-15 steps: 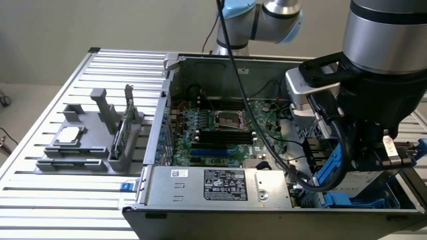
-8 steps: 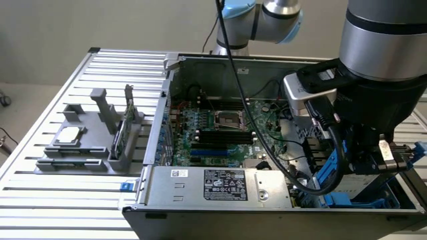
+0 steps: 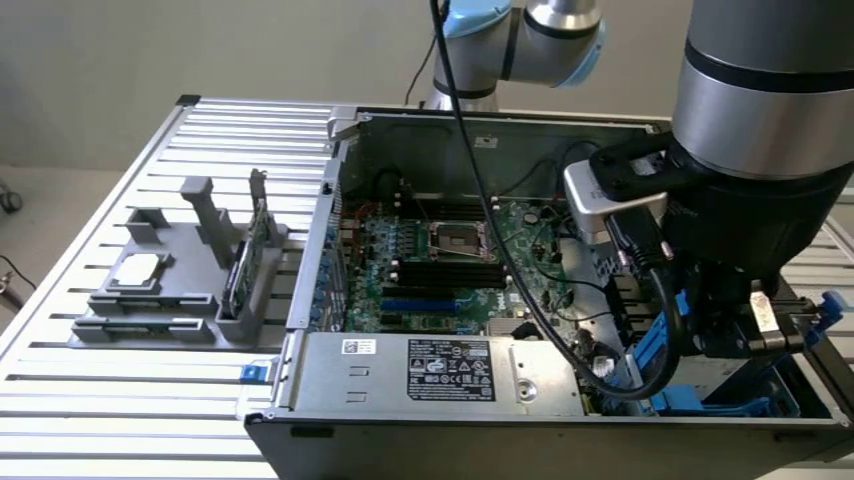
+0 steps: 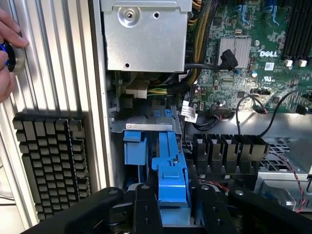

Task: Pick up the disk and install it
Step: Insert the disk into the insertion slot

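The disk (image 4: 171,165) shows in the wrist view as a bright blue plastic carrier standing edge-on in the drive bay of the open computer case (image 3: 400,365). My gripper (image 4: 175,197) has a black finger on each side of that blue carrier and is shut on it. In the exterior view the gripper (image 3: 731,340) reaches down into the case's near corner at that view's right, with the disk's blue rails (image 3: 658,352) beside it. The disk's metal body is mostly hidden by the fingers and the bay.
A motherboard (image 3: 441,260) and black cables (image 3: 561,300) fill the case. A grey fixture (image 3: 160,300) on the slatted table holds a small silver chip (image 3: 140,268) and a green card (image 3: 248,265). A person's hand (image 4: 7,44) rests on the table near a black keyboard.
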